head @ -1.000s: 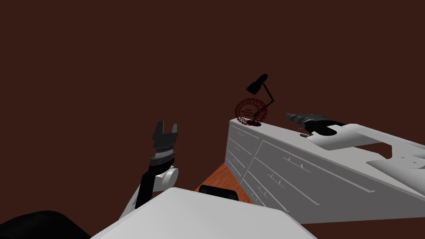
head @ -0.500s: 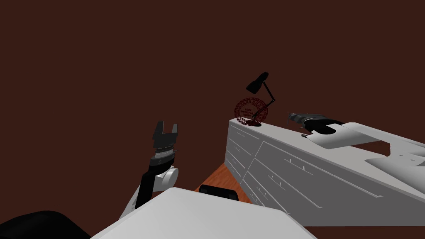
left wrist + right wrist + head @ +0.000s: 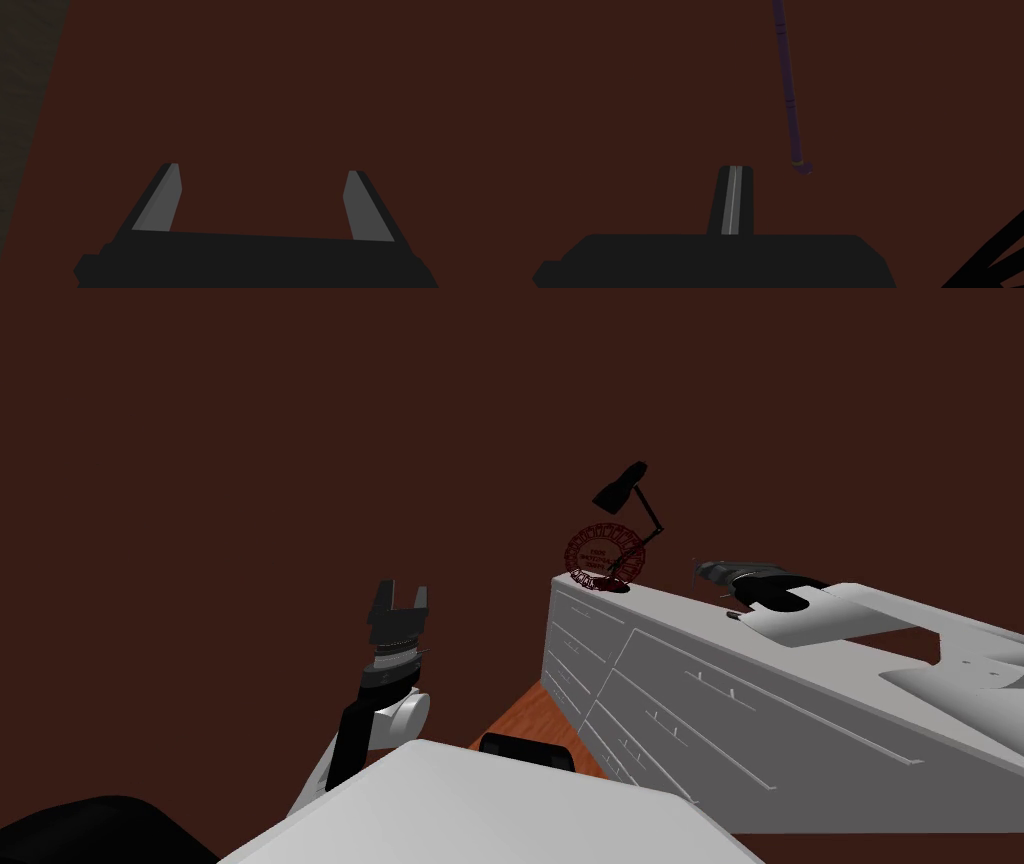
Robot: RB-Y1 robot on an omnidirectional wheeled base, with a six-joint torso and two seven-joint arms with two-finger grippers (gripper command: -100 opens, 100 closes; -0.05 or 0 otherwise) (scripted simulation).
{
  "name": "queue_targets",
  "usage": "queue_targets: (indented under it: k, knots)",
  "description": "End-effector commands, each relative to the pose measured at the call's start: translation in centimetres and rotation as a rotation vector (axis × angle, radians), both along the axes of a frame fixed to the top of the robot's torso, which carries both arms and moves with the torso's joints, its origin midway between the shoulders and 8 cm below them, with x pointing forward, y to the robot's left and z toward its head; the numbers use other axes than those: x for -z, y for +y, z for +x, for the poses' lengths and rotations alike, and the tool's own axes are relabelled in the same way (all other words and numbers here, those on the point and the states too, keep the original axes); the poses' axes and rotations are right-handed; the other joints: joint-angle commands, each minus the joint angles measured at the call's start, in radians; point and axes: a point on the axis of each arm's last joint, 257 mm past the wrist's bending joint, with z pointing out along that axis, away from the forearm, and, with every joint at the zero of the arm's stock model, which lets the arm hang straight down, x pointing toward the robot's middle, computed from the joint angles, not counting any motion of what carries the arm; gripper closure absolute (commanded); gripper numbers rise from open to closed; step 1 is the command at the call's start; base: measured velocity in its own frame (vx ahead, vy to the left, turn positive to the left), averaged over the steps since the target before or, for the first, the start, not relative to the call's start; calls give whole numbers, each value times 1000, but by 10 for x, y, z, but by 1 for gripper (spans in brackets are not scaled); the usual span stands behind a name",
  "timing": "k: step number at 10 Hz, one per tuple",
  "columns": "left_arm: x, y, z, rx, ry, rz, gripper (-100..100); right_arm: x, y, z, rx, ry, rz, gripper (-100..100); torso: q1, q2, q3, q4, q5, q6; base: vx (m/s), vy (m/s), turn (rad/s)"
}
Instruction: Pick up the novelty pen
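The novelty pen (image 3: 788,90) is a long, thin, dark purple stick with a small bent tip, seen in the right wrist view. My right gripper (image 3: 735,169) is shut, its fingers pressed flat together with nothing between them. The pen's tip lies just beside the fingertips and apart from them. In the head view the right gripper (image 3: 703,571) reaches over the top of a white dresser (image 3: 700,688), with a small dark thing (image 3: 733,615) on the top under its wrist. My left gripper (image 3: 398,598) is raised by my left side, open (image 3: 262,172) and holding nothing.
A black desk lamp (image 3: 628,503) and a dark red ring-shaped ornament (image 3: 603,556) stand at the dresser's far corner, beyond my right gripper. The dresser front has several drawers. A strip of orange-brown floor (image 3: 535,718) lies between me and the dresser. Dark brown wall lies behind.
My right gripper's fingers have closed from wide open to fully shut, catching nothing. The right hand shifted slightly over the dresser top early on. The left arm has not moved.
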Motion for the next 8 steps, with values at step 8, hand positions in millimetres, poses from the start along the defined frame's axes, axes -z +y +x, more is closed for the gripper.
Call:
queue_targets:
  k: [8]
  knots:
    - [0,0,0,0,0,0,0,3,-37,-21,90,9,-91,-100,3,9,5,2,1,0,-133,69,144]
